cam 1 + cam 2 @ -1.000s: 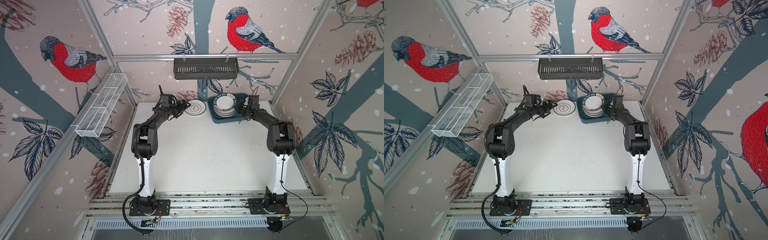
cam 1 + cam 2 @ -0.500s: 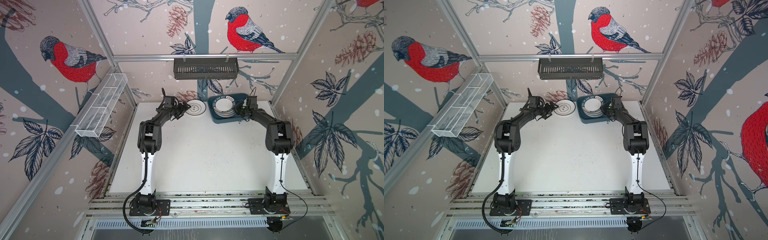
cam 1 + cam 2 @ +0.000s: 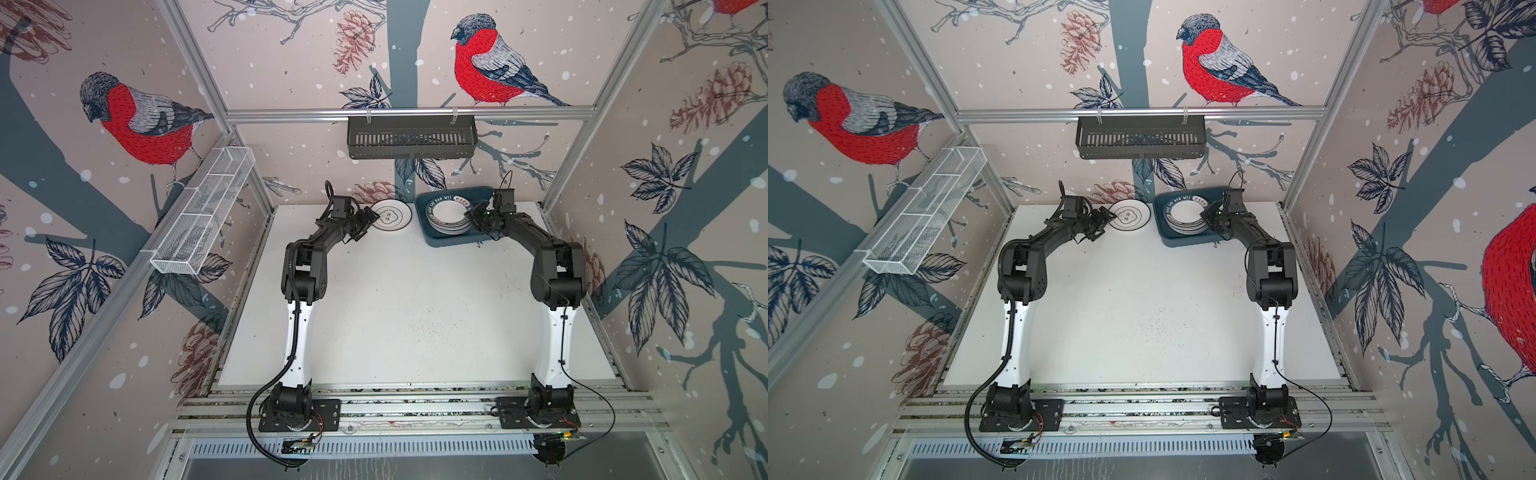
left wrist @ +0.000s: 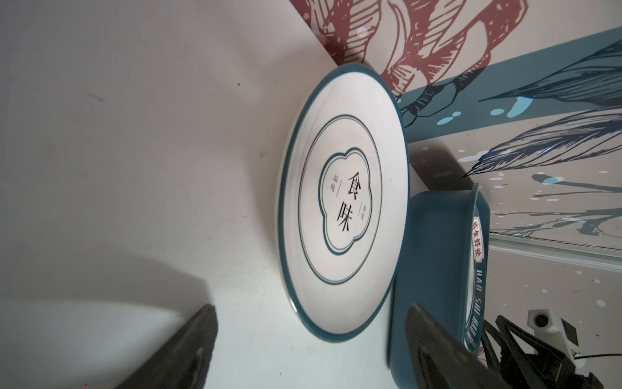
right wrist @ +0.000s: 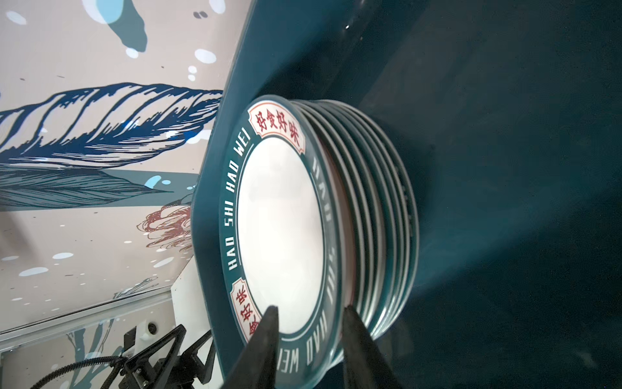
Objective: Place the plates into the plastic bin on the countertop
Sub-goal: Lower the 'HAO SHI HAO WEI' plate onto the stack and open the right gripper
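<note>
The plates [image 5: 279, 222] are shown edge-on only in the right wrist view, the right gripper [image 5: 312, 308] narrowly parted astride the top rim; the left gripper [image 4: 311, 308] is held wide.

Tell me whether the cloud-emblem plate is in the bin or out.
Out. The cloud-emblem plate lies flat on the countertop, beside the plastic bin, outside its wall.
</note>
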